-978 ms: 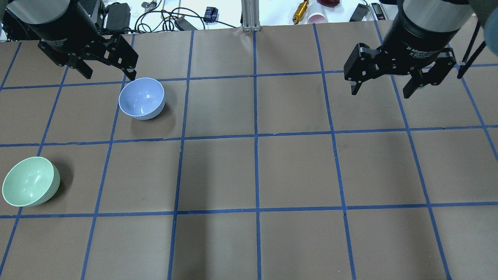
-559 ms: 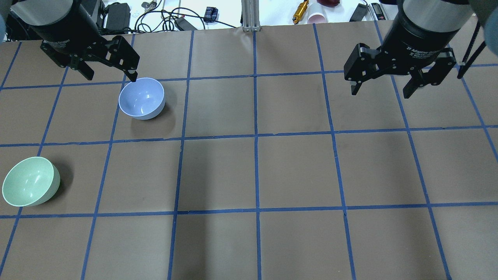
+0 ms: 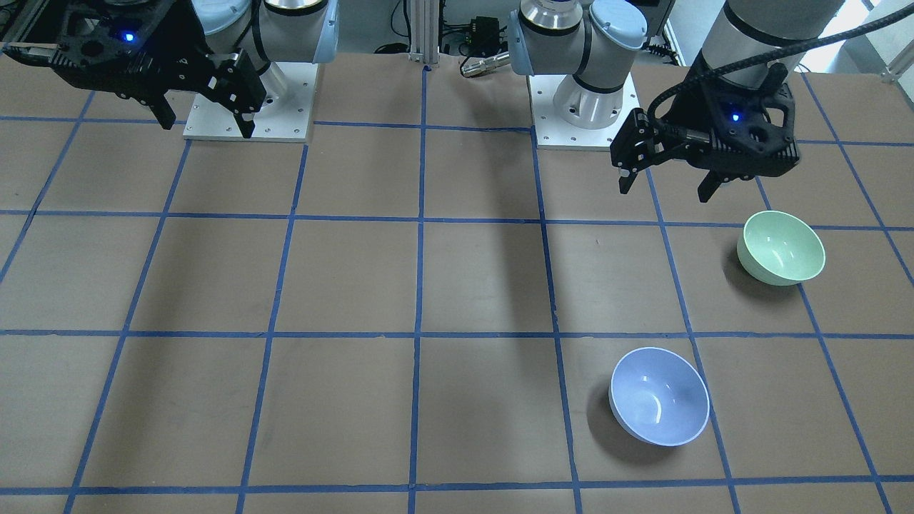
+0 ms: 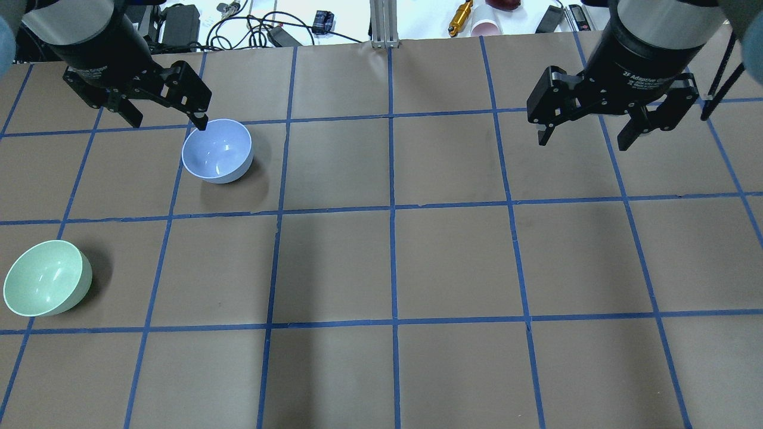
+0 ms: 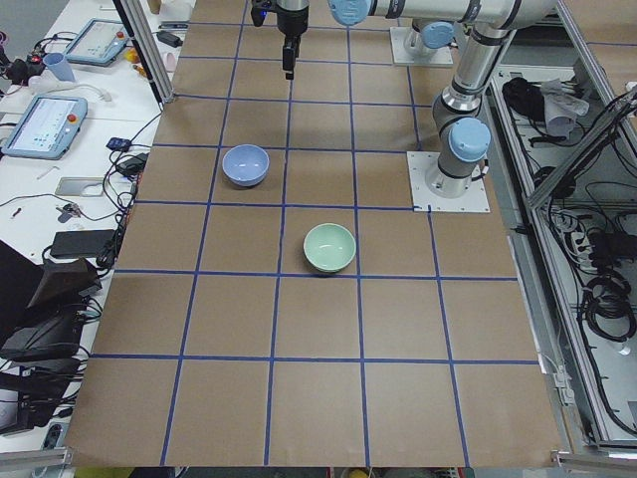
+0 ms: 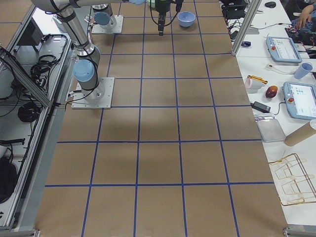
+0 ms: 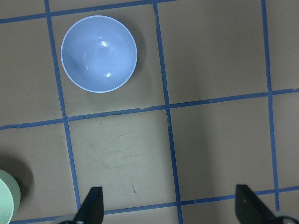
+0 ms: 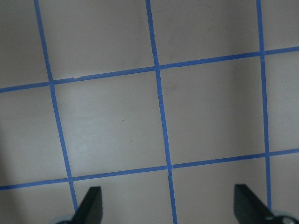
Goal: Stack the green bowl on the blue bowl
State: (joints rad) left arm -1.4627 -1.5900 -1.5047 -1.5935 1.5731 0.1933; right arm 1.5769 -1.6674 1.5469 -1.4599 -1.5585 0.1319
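The green bowl stands upright and empty at the table's near left; it also shows in the front view and at the left wrist view's lower left edge. The blue bowl stands upright and empty farther back, apart from it, and also shows in the front view and the left wrist view. My left gripper is open and empty, high above the table beside the blue bowl's far left rim. My right gripper is open and empty over bare table at the far right.
The brown table carries a grid of blue tape lines. Cables, chargers and small tools lie beyond its far edge. The robot bases stand on the table at the robot's side.
My left gripper has shifted slightly toward the blue bowl's far rim. The right gripper and both bowls have not moved.
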